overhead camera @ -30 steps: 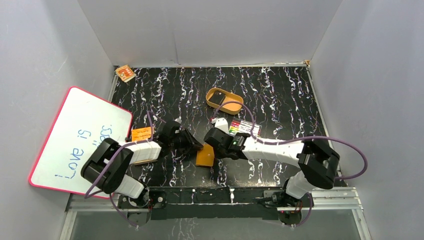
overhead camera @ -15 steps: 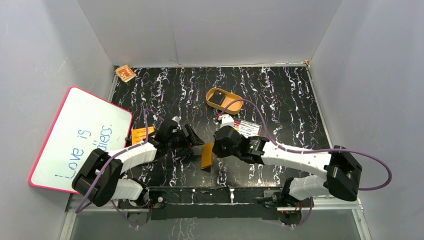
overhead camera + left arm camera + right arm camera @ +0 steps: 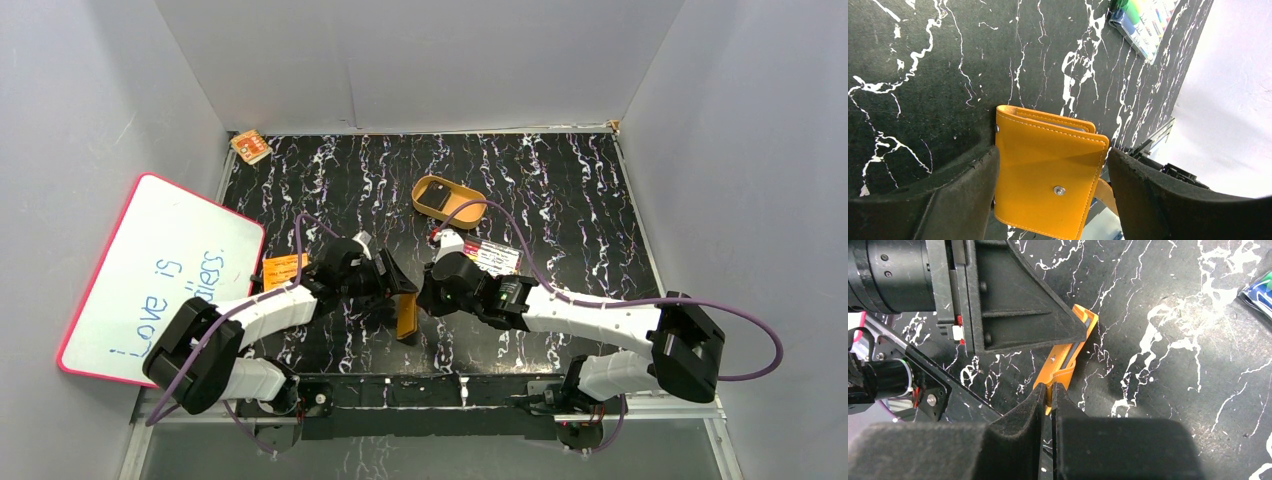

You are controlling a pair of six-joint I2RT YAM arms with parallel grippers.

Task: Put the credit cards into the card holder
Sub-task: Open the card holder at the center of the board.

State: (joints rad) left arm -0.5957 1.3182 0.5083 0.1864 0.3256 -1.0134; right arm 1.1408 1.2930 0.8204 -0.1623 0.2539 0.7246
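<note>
We find a black table [image 3: 560,190] veined with white marble-like streaks, closed in by plain grey walls [image 3: 400,60] on three sides. Our reference is the tan oval tray [image 3: 418,192] on the far half of the table. One black credit card [image 3: 437,199] lies inside it.

A pink-rimmed whiteboard [image 3: 160,275] with blue handwriting leans well to the left of the tray, past the table's edge. A small orange printed packet [image 3: 250,147] sits left of the tray and beyond it, in the table's corner. A pack of markers [image 3: 492,257] lies just nearer to the arms than the tray, slightly right. An orange booklet [image 3: 283,267] lies left of the tray and nearer to the arms.

The card holder [image 3: 407,318] is nearer than the tray and a little left of it, between the two grippers. It is folded shut and stands on edge, so the overhead view shows only a narrow orange strip. Its long axis runs near to far, the far end leaning slightly right, towards the tray.

Its broad face with the snap stud [image 3: 1059,190] is turned to the left gripper [image 3: 1052,160]. That gripper's jaws stand wide apart, one on either side of the holder; we cannot tell whether they touch it. The right gripper [image 3: 1049,390] is clamped on one edge of the holder, fingers almost together.
</note>
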